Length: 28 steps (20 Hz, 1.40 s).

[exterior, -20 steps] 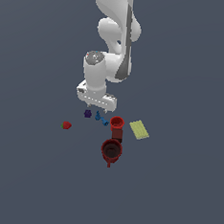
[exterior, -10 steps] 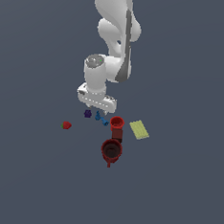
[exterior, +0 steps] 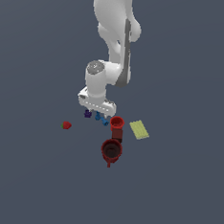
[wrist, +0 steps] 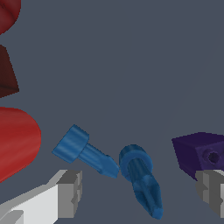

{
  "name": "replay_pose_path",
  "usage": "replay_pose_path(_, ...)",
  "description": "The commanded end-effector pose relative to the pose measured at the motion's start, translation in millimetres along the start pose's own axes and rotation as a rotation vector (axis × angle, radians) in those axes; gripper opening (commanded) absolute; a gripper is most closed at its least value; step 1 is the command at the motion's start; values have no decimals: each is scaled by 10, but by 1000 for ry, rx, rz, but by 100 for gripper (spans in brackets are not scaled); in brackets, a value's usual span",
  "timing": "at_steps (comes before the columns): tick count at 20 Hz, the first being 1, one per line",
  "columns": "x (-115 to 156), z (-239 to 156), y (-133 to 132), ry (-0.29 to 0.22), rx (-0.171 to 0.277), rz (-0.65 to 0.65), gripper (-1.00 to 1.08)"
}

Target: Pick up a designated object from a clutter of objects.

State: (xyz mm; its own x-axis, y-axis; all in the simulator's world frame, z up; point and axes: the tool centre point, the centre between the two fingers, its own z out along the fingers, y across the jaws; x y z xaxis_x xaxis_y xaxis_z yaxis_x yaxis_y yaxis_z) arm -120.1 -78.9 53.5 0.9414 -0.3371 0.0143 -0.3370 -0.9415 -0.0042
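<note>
Two blue pegs on the worktop [exterior: 174, 196], both lying flat between the fingers in the wrist view. Designated blue peg [wrist: 141, 179]: elongated, thicker round end, nearer the purple lump [wrist: 199, 153]. Second blue peg [wrist: 83, 151]: stubbier, wide cap, just beside the first, its tip nearly touching the first's round end. Gripper [wrist: 140, 194] spread open, one finger [wrist: 70, 192] on each side, gripping nothing. Exterior view: gripper low over the blue bits; one red cup [exterior: 116, 124] and one dark-red mug [exterior: 111, 150] near; one yellow-green slab [exterior: 139, 129] to the exterior view's right; one strawberry [exterior: 66, 125] well apart.
</note>
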Motion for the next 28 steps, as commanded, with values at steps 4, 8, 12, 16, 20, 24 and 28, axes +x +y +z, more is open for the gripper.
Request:
replay_pose_path(4, -31, 112, 24, -14, -4, 0, 100)
replay_pose_path(8, -30, 110, 24, -14, -4, 0, -100)
replay_pose_path(12, -30, 110, 24, -14, -4, 0, -100)
replay_pose_path(16, -13, 92, 20, -10, -3, 0, -100)
replay_pose_path(20, -18, 62, 10, -10, -3, 0, -100)
replay_pose_path(24, -34, -29, -21, -10, -3, 0, -100)
replay_pose_path(28, -59, -181, -70, -10, -3, 0, -100)
